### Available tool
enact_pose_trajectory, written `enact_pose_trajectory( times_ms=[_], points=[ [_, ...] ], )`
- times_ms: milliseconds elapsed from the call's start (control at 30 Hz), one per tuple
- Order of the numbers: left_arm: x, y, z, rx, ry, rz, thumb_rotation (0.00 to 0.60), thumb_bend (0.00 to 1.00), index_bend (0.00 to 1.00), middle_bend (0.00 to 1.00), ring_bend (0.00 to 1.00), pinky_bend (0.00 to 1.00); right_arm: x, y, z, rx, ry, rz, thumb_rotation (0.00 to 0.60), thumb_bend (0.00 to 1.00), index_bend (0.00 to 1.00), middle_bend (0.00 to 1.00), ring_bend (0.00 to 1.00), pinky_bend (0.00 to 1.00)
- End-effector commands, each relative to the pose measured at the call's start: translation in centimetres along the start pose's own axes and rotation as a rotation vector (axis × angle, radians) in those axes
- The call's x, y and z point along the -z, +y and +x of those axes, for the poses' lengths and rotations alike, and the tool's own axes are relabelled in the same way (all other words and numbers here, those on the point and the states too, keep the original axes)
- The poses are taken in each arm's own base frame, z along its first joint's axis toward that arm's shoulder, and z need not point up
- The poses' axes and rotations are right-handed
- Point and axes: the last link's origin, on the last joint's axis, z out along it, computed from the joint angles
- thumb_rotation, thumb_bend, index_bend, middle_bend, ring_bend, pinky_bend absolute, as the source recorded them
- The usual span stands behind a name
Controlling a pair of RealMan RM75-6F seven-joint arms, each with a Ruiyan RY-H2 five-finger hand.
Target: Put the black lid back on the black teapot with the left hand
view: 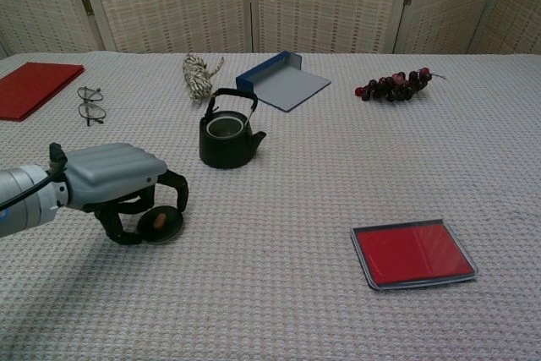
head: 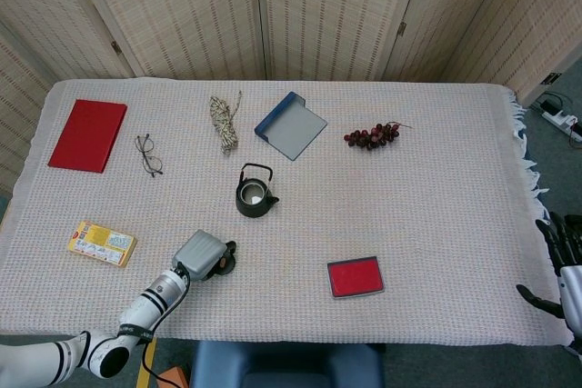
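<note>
Black teapot, black lid (tan knob), grey left hand.

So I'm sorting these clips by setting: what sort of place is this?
Probably a staged indoor robot-teleoperation setup, not a real kitchen. A cloth-covered table holds unrelated props: a black teapot, glasses, grapes. Woven folding screens close off the back, and a power strip lies on the floor.
</note>
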Motion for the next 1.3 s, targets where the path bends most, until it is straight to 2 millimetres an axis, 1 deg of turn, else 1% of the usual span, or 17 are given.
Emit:
enact_pose_trajectory(
  times_ms=[33,200,333,400,500,667,800,900,1033,1200,1300],
  points=[
    [-0.1,-0.1,0.0,0.001,-0.001,0.003,0.600,0.24,0.40,0.92,0.94,0.88,0.0,0.0,0.0,0.000,0.003,-0.001,0.600,0.08,0.00,0.00,0.10,0.00],
    [0.0,-0.2,0.1,0.014,0.003,0.008,0.600,0.25,0.40,0.93,0.94,0.88,0.1,0.1,0.0,-0.001,0.005,0.001,0.600,0.08,0.00,0.00,0.11,0.00],
    [0.1,-0.6,0.4,0.027,0.013,0.018,0.600,0.30,0.42,0.93,0.94,0.88,0.1,0.1,0.0,-0.003,0.004,0.001,0.600,0.08,0.00,0.00,0.11,0.00],
    [0.2,-0.9,0.7,0.029,0.022,0.025,0.600,0.31,0.42,0.93,0.94,0.88,0.1,0.1,0.0,-0.003,0.005,0.001,0.600,0.08,0.00,0.00,0.11,0.00],
    [0.4,-1.4,1.8,0.042,0.050,0.037,0.600,0.31,0.42,0.93,0.94,0.88,0.1,0.1,0.0,-0.003,0.007,0.003,0.600,0.08,0.00,0.00,0.11,0.00],
    [0.4,-2.4,4.9,0.065,0.106,0.056,0.600,0.31,0.42,0.93,0.94,0.88,0.1,0.0,0.1,-0.001,0.008,0.008,0.600,0.08,0.00,0.00,0.11,0.00],
    [-0.6,-3.1,7.5,0.089,0.144,0.069,0.600,0.31,0.42,0.93,0.94,0.88,0.2,-0.1,0.2,-0.002,0.010,0.010,0.600,0.08,0.00,0.00,0.11,0.00],
    [-1.7,-3.4,9.2,0.104,0.156,0.077,0.600,0.32,0.42,0.93,0.94,0.88,0.3,-0.1,0.2,-0.002,0.010,0.011,0.600,0.08,0.00,0.00,0.11,0.00],
    [-3.4,-3.6,10.5,0.095,0.159,0.091,0.600,0.32,0.42,0.93,0.94,0.88,0.4,0.0,0.1,-0.002,0.007,0.007,0.600,0.08,0.00,0.00,0.11,0.00],
    [-5.6,-3.7,11.4,0.095,0.154,0.118,0.600,0.32,0.42,0.94,0.94,0.88,0.8,0.3,0.3,0.000,0.011,-0.005,0.600,0.08,0.00,0.00,0.11,0.00],
    [-6.6,-3.6,11.8,0.098,0.149,0.129,0.600,0.32,0.42,0.94,0.94,0.88,0.9,0.4,0.3,-0.001,0.017,-0.008,0.600,0.08,0.00,0.00,0.11,0.00]
  ],
)
